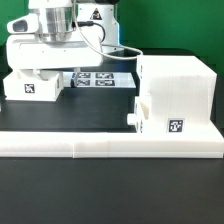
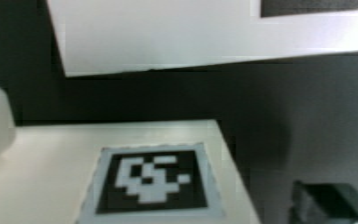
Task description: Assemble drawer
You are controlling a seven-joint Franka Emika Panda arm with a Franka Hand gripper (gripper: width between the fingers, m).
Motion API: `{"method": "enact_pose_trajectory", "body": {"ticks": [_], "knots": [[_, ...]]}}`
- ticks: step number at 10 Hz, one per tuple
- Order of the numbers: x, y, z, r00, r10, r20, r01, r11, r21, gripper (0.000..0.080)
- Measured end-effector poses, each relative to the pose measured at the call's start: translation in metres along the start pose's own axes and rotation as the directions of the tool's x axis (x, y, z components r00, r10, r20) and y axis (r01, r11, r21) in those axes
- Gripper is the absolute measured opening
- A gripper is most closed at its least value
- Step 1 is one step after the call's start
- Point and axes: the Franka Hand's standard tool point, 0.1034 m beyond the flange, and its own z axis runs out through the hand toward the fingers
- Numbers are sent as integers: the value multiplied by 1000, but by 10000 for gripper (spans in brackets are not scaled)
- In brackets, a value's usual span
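Note:
The drawer's large white shell [image 1: 178,82] stands at the exterior view's right. A small knobbed white box [image 1: 155,113] with a tag sits against its front. A second small white box [image 1: 30,88] with a tag lies at the exterior view's left. My gripper [image 1: 48,72] is lowered at this box. In the wrist view the box's tagged top [image 2: 149,178] fills the lower part. One dark finger [image 2: 336,205] shows beside the box, apart from its edge. The other finger is out of view. The gripper [image 2: 167,215] is open and holds nothing.
The marker board [image 1: 100,78] lies flat behind the boxes and shows in the wrist view [image 2: 194,35]. The long low white L-shaped rail [image 1: 110,146] runs along the front of the black table [image 1: 70,112].

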Motion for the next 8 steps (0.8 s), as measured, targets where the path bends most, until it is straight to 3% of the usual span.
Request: {"method": "enact_pose_trajectory", "body": {"ticks": [2, 3, 4, 8], "knots": [[0, 0, 0, 1000, 0, 0, 0, 1000, 0, 237], [0, 0, 0, 1000, 0, 0, 0, 1000, 0, 237], [0, 0, 0, 1000, 0, 0, 0, 1000, 0, 51], [1, 1, -1, 1000, 0, -6, 0, 1000, -3, 43]]}}
